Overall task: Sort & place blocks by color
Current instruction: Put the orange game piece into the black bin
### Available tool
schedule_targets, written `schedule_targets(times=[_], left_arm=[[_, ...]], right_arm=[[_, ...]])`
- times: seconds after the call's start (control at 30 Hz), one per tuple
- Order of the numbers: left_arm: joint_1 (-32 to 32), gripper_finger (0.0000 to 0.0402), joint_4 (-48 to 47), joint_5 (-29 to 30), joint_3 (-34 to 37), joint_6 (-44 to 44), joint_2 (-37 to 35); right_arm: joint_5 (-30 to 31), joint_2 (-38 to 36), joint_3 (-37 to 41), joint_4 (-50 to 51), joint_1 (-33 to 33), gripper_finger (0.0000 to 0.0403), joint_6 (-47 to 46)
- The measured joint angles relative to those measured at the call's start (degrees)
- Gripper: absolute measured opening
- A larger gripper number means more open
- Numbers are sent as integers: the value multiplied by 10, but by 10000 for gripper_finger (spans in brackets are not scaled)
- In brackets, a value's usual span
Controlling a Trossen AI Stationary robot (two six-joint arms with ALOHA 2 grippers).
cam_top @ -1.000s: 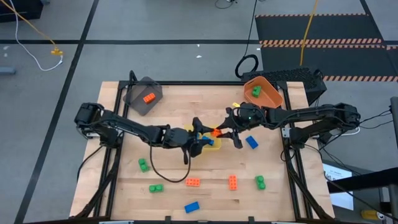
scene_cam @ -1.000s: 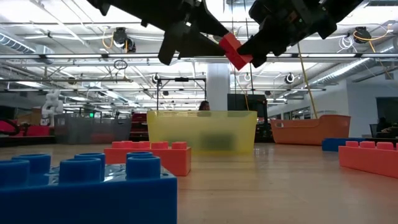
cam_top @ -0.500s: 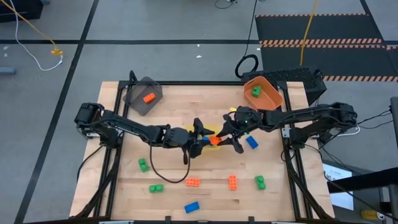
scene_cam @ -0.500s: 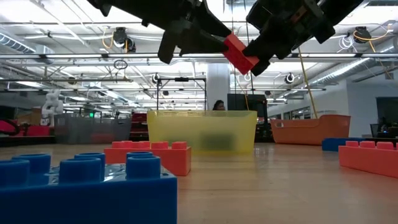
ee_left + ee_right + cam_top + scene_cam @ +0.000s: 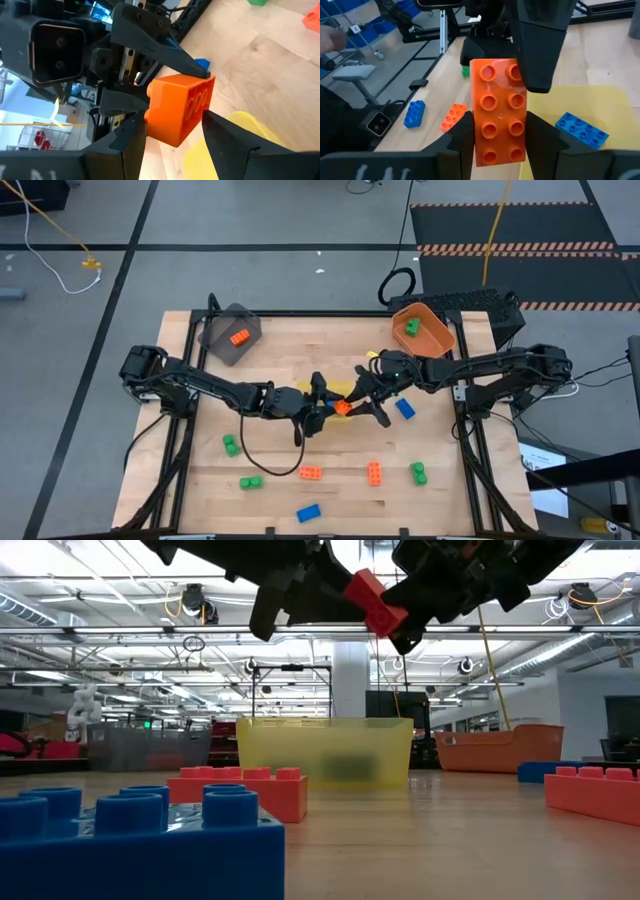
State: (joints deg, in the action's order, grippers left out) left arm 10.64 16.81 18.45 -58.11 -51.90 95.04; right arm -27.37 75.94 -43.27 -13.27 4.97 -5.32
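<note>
- I'm seeing both arms meeting mid-table, above the yellow bin (image 5: pixel 322 752).
- Right gripper (image 5: pixel 362 402) is gripping the orange block (image 5: pixel 342 407), jaws closed on its long sides; block is hanging in the air over the yellow bin, clear of the table (image 5: pixel 440 480).
- Left gripper (image 5: pixel 322 406) is reaching the same block from the opp. side; jaws partly open, straddling it. Can't tell if they're touching.
- Other blocks are lying on the table: green (image 5: pixel 231 444), blue (image 5: pixel 308 512), orange (image 5: pixel 310 473).
- Grey bin (image 5: pixel 230 332) is holding an orange block, orange bin (image 5: pixel 424 330) a green one.
</note>
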Motion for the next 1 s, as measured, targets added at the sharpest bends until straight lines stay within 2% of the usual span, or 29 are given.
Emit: schedule_targets(times=[0.33,0.43,0.63,0.7,0.77,0.87,1.0], left_arm=[[7,128,2,-5,0,34,0],[11,128,-1,-5,1,32,0],[12,163,-1,-6,2,29,0],[12,158,3,1,1,43,0],[12,134,3,15,1,60,0],[13,89,-3,28,1,92,0],[12,89,-1,63,0,122,0]], right_arm=[[-4,6,0,2,-2,118,4],[-4,14,0,-2,-2,118,4],[0,25,-1,-7,-1,118,-3],[1,26,-1,-7,0,118,-5],[4,25,-1,-9,0,118,-16],[7,26,0,-16,3,148,-25],[58,25,-1,-34,3,209,-21]])
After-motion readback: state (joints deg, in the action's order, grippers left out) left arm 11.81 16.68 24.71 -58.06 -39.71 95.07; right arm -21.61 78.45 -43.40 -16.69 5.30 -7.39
